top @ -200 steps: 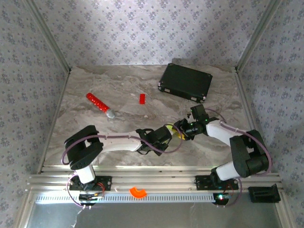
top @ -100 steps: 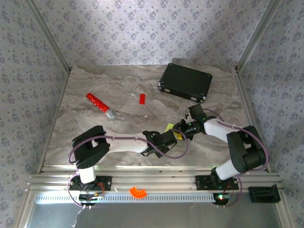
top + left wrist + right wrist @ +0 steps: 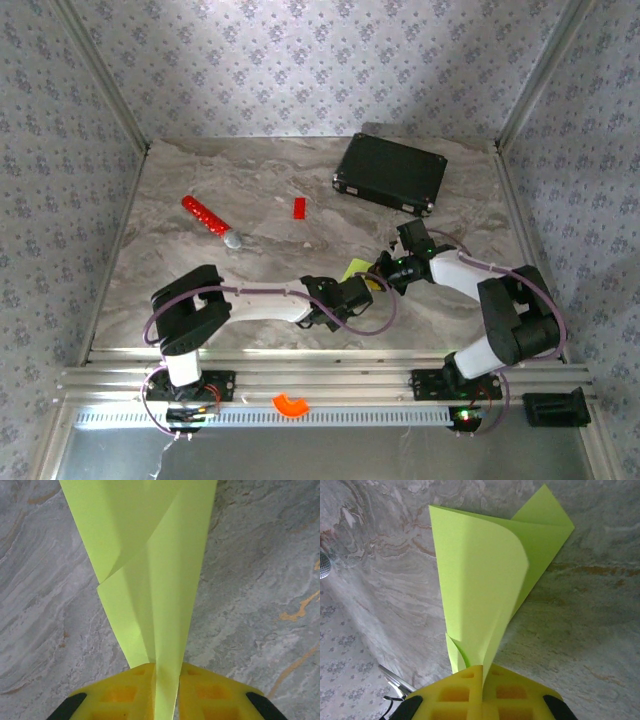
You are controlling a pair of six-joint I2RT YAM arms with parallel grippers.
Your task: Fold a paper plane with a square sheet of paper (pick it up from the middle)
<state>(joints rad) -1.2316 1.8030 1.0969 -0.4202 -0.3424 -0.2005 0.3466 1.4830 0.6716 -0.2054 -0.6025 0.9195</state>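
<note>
The lime yellow-green paper (image 3: 357,270), folded with creases, hangs between both grippers above the marble table near its middle front. My left gripper (image 3: 362,283) is slightly open around the paper's narrow end (image 3: 167,680), which runs up between its yellow fingers (image 3: 125,692). The paper (image 3: 150,555) fans out wider away from the jaws. My right gripper (image 3: 381,274) is shut on the paper's other part (image 3: 480,595), a curled flap rising from between its yellow fingers (image 3: 512,692). Both grippers meet close together from opposite sides.
A black case (image 3: 391,173) lies at the back right. A small red block (image 3: 299,207) sits behind the grippers, and a red stick (image 3: 209,220) with a grey tip lies at the left. An orange ring piece (image 3: 291,404) rests on the front rail.
Both grippers stayed nearly in place. The paper between them stayed at about the same height.
</note>
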